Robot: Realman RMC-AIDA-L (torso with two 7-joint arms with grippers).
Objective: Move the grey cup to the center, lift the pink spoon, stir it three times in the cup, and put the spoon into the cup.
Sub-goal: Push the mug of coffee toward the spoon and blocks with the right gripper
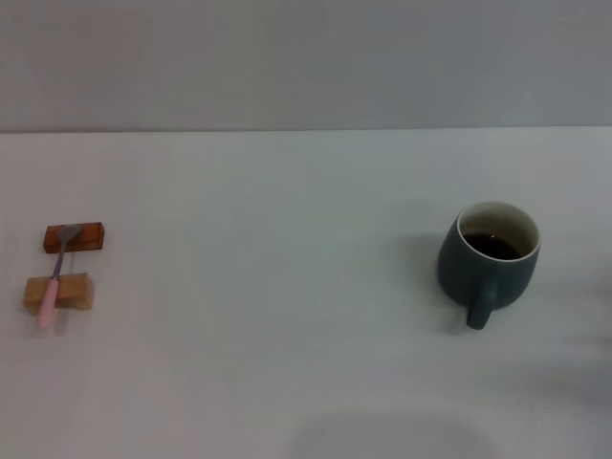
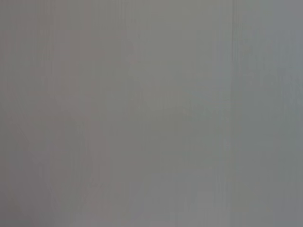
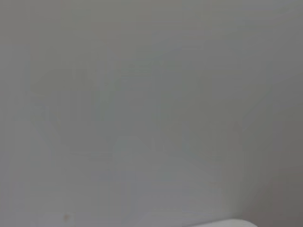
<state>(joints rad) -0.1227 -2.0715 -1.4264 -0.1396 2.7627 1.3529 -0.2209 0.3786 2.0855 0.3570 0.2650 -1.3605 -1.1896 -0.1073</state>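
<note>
Nearest to us in the head view sits the grey cup (image 1: 489, 262), standing upright on the white table (image 1: 287, 287) well over to our right, its handle turned toward us and dark liquid showing inside the pale rim. Far across on our left, the pink spoon (image 1: 54, 282) lies propped across two wooden blocks (image 1: 59, 292), bowl end on the darker, farther block and pink handle over the paler, nearer one. We judge that nothing has begun: the cup is not at the center, so moving it comes first. To do that well we would bring our right arm in, since the cup is on that side, take it by the body or the handle, keep it level (the liquid looks fairly high) and slide or carry it slowly toward the middle, stopping short of the blocks. Neither of our grippers appears anywhere, so we cannot tell how far open either one is, but neither holds anything. Both wrist views show only a plain grey surface, with a pale edge at one border of the right wrist view that we cannot identify.
</note>
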